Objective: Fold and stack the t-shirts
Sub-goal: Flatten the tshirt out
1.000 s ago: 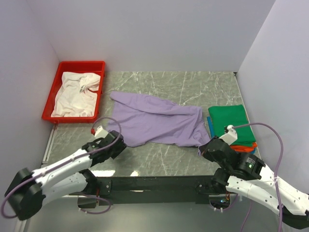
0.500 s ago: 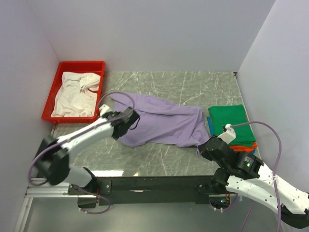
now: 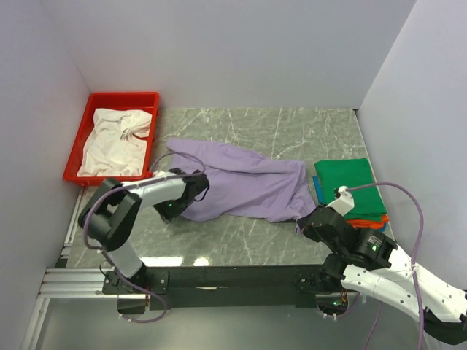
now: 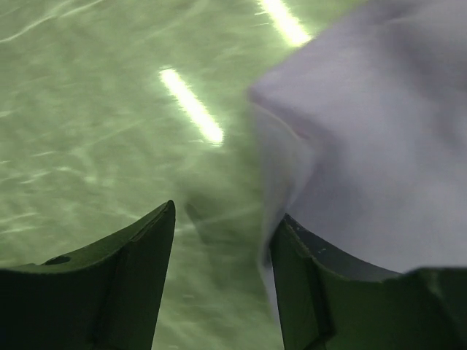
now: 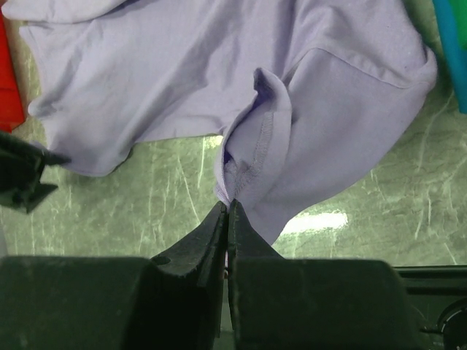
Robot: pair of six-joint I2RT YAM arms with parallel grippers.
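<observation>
Red tray (image 3: 124,95) at 10 o'clock holds 1 crumpled white t-shirt (image 3: 113,142). Left gripper (image 4: 222,233) spread at the lavender t-shirt (image 3: 241,179) edge; right gripper (image 5: 227,211) pinches its hem.

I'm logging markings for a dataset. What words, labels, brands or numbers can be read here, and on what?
None can be read. The lavender t-shirt, white t-shirt, green folded t-shirt and red tray show plain surfaces; the left arm and right arm carry no legible marking in any view.
</observation>
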